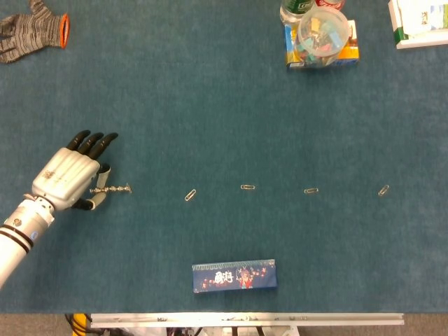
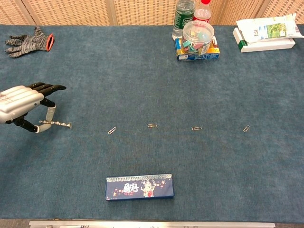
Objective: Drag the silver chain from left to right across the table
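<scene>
My left hand [image 1: 68, 179] [image 2: 21, 105] hovers low over the left side of the blue table. It pinches one end of the short silver chain [image 1: 113, 189] [image 2: 56, 124] between thumb and a finger, with the other fingers spread. The chain sticks out to the right, level with a row of paperclips. Its free tip sits where the leftmost clip was, and I cannot make that clip out apart from it. The nearest separate paperclip [image 1: 190, 195] [image 2: 112, 130] lies to the right. My right hand appears in neither view.
More paperclips [image 1: 247, 187] [image 1: 311, 190] [image 1: 383, 190] continue the row rightward. A blue box [image 1: 234, 275] lies near the front edge. A grey glove [image 1: 31, 28] is at the back left. A tub on a box [image 1: 322, 38], bottles and a packet [image 1: 418, 22] stand at the back right.
</scene>
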Controlling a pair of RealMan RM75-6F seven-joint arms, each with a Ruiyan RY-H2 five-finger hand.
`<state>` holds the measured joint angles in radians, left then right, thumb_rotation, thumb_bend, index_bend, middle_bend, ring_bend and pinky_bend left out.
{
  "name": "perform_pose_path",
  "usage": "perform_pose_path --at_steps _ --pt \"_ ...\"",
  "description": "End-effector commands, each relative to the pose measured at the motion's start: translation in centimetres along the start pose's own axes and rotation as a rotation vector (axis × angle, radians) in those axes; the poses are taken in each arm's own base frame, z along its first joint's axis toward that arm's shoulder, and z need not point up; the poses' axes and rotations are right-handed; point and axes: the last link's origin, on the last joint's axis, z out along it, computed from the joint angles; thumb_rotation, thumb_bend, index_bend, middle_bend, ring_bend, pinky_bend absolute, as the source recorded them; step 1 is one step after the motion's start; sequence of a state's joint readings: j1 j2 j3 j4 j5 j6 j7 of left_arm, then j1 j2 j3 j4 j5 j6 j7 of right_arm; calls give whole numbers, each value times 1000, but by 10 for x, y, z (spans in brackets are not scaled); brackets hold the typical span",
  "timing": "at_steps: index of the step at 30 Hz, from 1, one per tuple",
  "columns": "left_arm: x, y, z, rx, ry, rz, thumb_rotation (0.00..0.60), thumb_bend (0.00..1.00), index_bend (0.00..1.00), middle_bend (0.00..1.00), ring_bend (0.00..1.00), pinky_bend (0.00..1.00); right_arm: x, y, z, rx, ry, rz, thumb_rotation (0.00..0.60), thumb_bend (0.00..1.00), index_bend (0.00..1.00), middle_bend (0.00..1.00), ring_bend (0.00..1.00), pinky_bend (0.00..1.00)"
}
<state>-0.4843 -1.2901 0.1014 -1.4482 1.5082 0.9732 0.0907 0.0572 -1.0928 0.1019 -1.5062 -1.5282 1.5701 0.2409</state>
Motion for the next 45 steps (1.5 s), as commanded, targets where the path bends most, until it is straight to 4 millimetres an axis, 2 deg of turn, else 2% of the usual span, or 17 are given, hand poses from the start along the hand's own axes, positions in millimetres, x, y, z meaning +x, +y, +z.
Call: perform_pose_path --at_steps 1,7,15,22,35,45 --pt "-2 -2 3 8 -3 -8 600 331 577 0 0 31 0 0 0 -1 0 -1 600 273 238 267 236 451" --pt "1 1 2 -1 14 -20 600 331 577 0 0 31 1 0 0 -2 2 1 600 273 238 267 236 451" --pt "20 20 -7 -67 62 -40 600 331 578 0 0 31 1 -1 -1 4 5 1 600 272 238 267 236 451" --pt "33 31 -3 -87 89 -55 600 332 579 0 0 31 4 -1 -4 12 17 6 600 273 238 267 236 451" --pt "87 36 41 -57 183 -79 600 331 583 0 0 31 11 -1 -10 19 46 17 600 273 238 267 236 451" --pt "112 62 80 -94 193 -49 600 331 584 0 0 31 18 2 -13 13 72 29 600 272 238 267 236 451"
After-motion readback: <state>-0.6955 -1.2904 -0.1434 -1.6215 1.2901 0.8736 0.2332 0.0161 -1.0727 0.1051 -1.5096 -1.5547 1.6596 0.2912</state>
